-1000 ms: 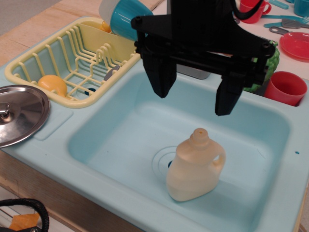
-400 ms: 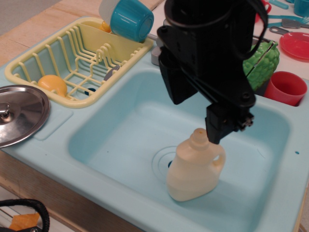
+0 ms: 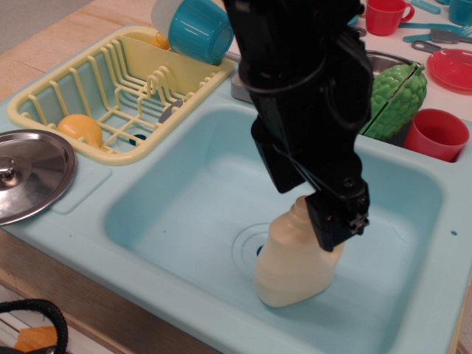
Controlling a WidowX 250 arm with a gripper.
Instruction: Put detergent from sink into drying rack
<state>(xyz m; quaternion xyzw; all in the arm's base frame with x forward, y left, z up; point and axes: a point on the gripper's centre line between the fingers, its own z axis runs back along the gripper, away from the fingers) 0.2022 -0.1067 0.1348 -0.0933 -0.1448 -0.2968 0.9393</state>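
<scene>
The cream detergent (image 3: 287, 269) bottle stands upright over the drain in the light blue sink (image 3: 177, 199). My black gripper (image 3: 310, 210) has come down over its top. The jaws stand apart and straddle the neck and handle, one finger behind the bottle and one finger (image 3: 335, 221) in front, hiding the handle. I cannot tell if the pads touch the bottle. The pale yellow drying rack (image 3: 44, 92) sits at the back left of the sink.
In the rack lie a small yellow-orange ball (image 3: 81, 129) and a tipped teal cup (image 3: 199, 29). A steel lid (image 3: 29, 173) lies at the left. A green toy (image 3: 398, 99), red cup (image 3: 439, 133) and red plate (image 3: 453, 66) stand at the back right.
The gripper has turned and dropped from above the sink down onto the bottle's top, its fingers now on either side of the neck. The bottle has not moved.
</scene>
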